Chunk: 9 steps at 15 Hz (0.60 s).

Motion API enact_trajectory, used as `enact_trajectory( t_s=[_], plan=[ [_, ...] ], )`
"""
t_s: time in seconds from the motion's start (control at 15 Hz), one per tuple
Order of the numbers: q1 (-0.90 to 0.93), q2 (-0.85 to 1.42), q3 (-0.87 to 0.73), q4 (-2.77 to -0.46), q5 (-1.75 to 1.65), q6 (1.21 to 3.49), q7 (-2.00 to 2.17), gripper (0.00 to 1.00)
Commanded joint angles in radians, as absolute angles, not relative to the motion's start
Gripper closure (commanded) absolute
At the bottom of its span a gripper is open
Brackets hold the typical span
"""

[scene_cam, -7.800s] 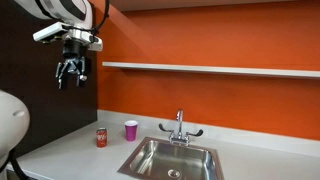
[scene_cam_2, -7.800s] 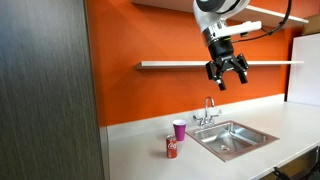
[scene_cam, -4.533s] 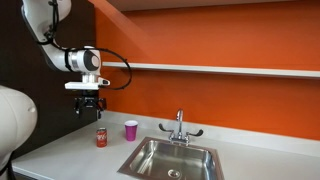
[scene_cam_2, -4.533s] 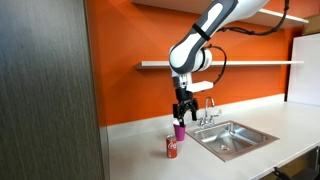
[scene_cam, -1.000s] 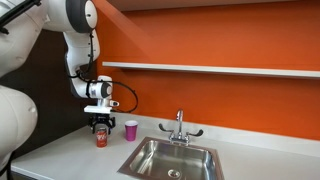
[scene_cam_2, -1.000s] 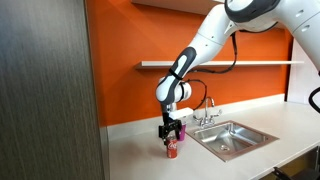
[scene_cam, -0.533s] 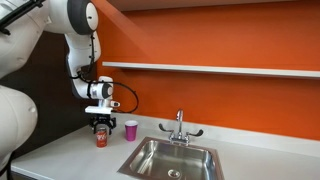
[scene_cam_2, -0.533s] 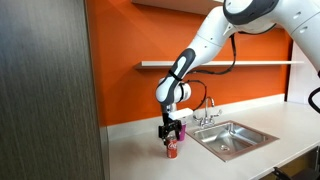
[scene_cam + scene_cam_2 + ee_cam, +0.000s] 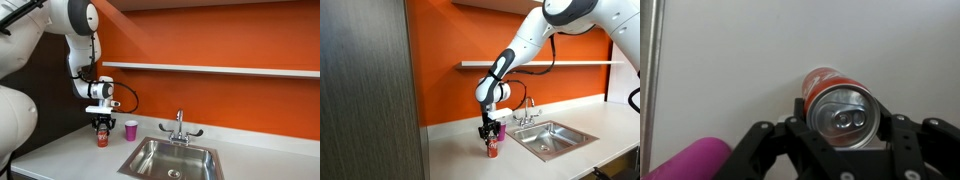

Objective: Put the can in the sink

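Claw [image 9: 843, 128] straddles the can [image 9: 840, 103], whether clamped I cannot tell; pink cup [image 9: 695, 160] just beside; sink [image 9: 150, 157] well apart.

Bright, even overhead light fills both exterior views; the orange wall [image 9: 220, 40] glows evenly and the pale counter [image 9: 62, 160] carries only soft shadows. The wrist view is softer: the can [image 9: 840, 108] glints on top, and the pink cup [image 9: 700, 160] is blurred.

pink cup [image 9: 702, 160] is cut off at the wrist view's bottom edge; can't tell if the gripper [image 9: 843, 128] touches the can [image 9: 828, 82].
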<state>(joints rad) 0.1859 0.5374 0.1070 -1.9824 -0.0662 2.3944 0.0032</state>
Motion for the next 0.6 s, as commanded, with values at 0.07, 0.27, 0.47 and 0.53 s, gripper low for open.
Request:
enact_trajectory(
  t_s=[0.07, 0.27, 0.47, 0.53],
  plan=[
    [0.201, 0.539, 0.090, -1.962, -0.072, 2.375, 0.073, 0.62],
    [0.202, 0.491, 0.083, -1.991, -0.070, 2.358, 0.117, 0.62],
    [0.208, 0.441, 0.071, -2.022, -0.078, 2.344, 0.159, 0.62],
    [0.209, 0.426, 0.068, -2.030, -0.079, 2.337, 0.173, 0.62]
  ],
)
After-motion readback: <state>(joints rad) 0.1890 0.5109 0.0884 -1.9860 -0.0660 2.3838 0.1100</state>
